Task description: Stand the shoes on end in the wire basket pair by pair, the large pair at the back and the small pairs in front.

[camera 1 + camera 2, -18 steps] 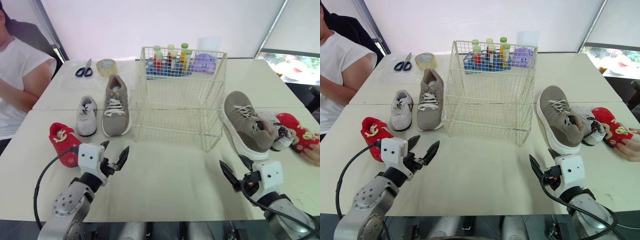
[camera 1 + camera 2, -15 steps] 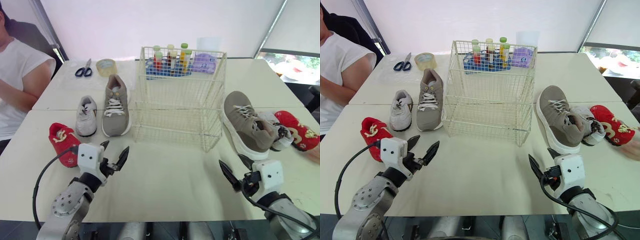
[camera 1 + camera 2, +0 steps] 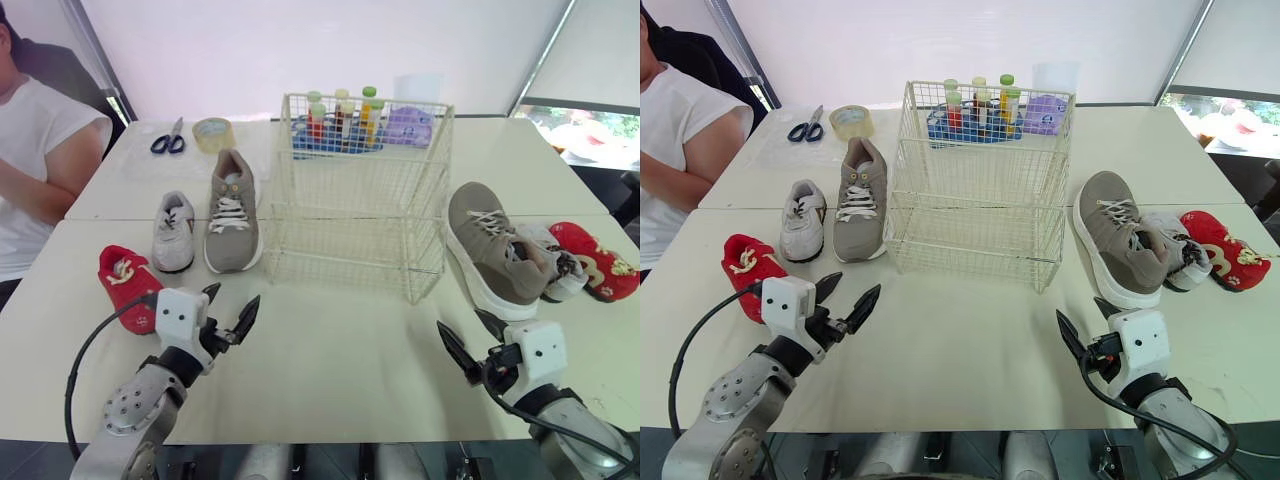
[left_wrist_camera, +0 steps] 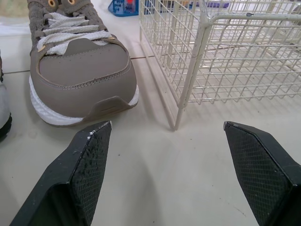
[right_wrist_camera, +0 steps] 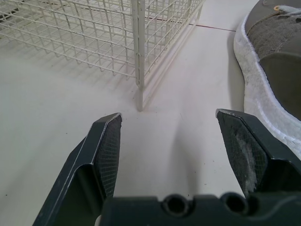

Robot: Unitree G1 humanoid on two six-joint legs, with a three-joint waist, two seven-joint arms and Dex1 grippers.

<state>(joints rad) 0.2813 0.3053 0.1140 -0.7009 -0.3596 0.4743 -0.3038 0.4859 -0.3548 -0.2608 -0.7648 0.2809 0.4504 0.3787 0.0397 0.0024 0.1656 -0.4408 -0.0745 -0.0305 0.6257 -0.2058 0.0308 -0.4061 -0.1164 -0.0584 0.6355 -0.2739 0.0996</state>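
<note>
The white wire basket (image 3: 360, 190) stands mid-table with nothing inside. To its left lie a large taupe shoe (image 3: 232, 212), a small grey shoe (image 3: 173, 231) and a small red shoe (image 3: 128, 284). To its right lie the other large taupe shoe (image 3: 495, 250), a small grey shoe (image 3: 556, 263) partly behind it, and a small red shoe (image 3: 596, 260). My left gripper (image 3: 229, 313) hovers open in front of the left shoes, holding nothing. My right gripper (image 3: 470, 345) is open just short of the right taupe shoe (image 5: 277, 52).
A person in a white shirt (image 3: 40, 170) sits at the table's left edge. Behind the basket are scissors (image 3: 168, 139), a tape roll (image 3: 213, 133) and a blue tray of coloured bottles (image 3: 335, 125). A seam joins two tables under the shoes.
A hand at the far right edge touching the red shoe has withdrawn, and that shoe shifted slightly. Both grippers have stayed where they were.
</note>
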